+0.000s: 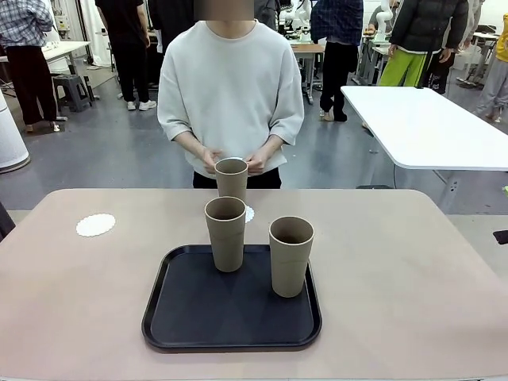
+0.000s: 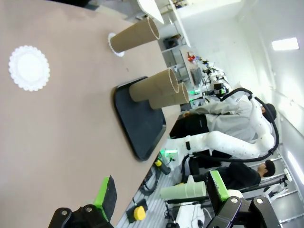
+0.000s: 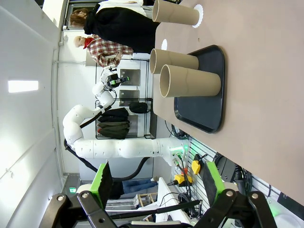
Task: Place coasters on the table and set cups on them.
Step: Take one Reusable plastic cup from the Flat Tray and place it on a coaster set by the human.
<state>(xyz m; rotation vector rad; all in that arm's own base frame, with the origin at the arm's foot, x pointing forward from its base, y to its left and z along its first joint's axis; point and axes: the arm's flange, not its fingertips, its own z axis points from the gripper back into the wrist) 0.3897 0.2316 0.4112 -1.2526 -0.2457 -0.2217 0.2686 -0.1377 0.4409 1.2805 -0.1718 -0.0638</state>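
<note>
One tan cup (image 1: 231,178) stands at the far middle of the beige table (image 1: 397,278) on a lacy white coaster (image 1: 249,213). The person's hands (image 1: 258,163) are close on either side of its rim. Two more cups (image 1: 226,232) (image 1: 290,255) stand on the black tray (image 1: 230,313). A bare coaster (image 1: 95,225) lies at the far left. My left gripper (image 2: 161,190) hangs open and empty beyond the table edge, with the bare coaster (image 2: 29,67) and the cups (image 2: 154,85) ahead of it. My right gripper (image 3: 156,180) is open and empty, off the table, facing the cups (image 3: 190,80).
A white table (image 1: 429,123) stands behind at the right. The tray (image 3: 204,95) takes up the near middle of the tabletop. The right arm (image 2: 232,142) appears in the left wrist view and the left arm (image 3: 118,147) in the right wrist view, both back from the table.
</note>
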